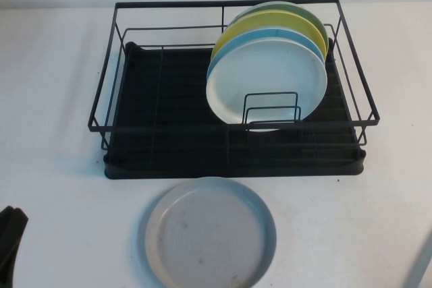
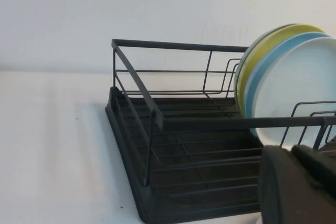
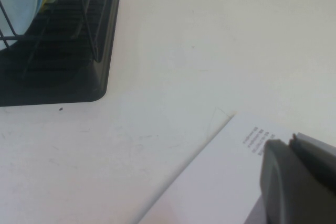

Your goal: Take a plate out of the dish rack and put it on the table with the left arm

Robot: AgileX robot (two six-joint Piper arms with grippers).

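The pale grey-blue plate (image 1: 209, 234) lies flat on the white table (image 1: 54, 99), just in front of the black wire dish rack (image 1: 169, 146). The rack also shows in the left wrist view (image 2: 157, 119) and the right wrist view (image 3: 63, 51). My left gripper (image 1: 10, 237) sits at the table's near left edge, well left of the plate, holding nothing. In its wrist view the fingers (image 2: 286, 182) are together, facing the rack's near corner. My right gripper (image 3: 294, 177) is shut and empty, low over a white printed sheet (image 3: 220, 171) right of the rack.
Several plates stand on edge in the rack's right half: a cream-white one (image 1: 266, 89) in front, then a bright blue (image 1: 300, 38), a yellow (image 1: 266, 21) and a green one (image 1: 297, 8). The rack's left half holds only the ribbed tray (image 1: 162, 92).
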